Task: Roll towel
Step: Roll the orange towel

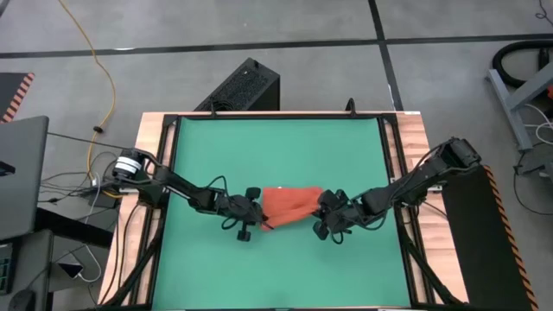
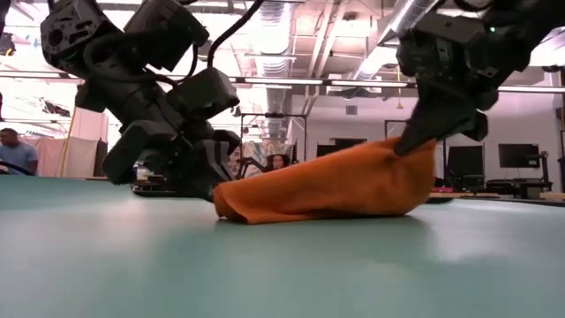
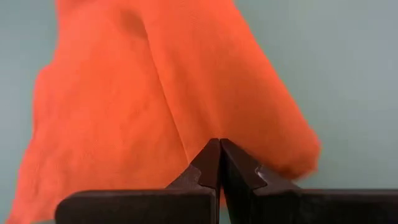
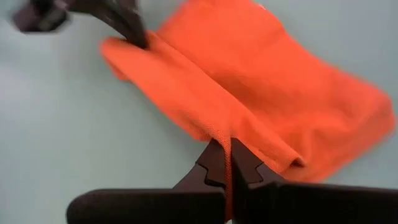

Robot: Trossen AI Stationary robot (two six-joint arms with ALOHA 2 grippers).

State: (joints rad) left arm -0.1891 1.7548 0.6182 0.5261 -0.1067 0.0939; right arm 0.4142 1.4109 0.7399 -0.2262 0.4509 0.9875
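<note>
The green mat [image 1: 276, 147] lies open across its whole far half and along the near strip, with nothing standing on it there. The middle band is crowded: the rust towel [image 1: 289, 206] sits bunched at the centre, with the left gripper [image 1: 257, 210] tight against one end and the right gripper [image 1: 326, 210] against the other, both arms reaching in low from the sides. Between the two grippers only the towel fills the gap. A black box [image 1: 242, 86] stands beyond the far edge.

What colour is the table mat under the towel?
Green, plain with no pattern. The mat shows best in the high view, with the orange-red towel lying on it.
</note>
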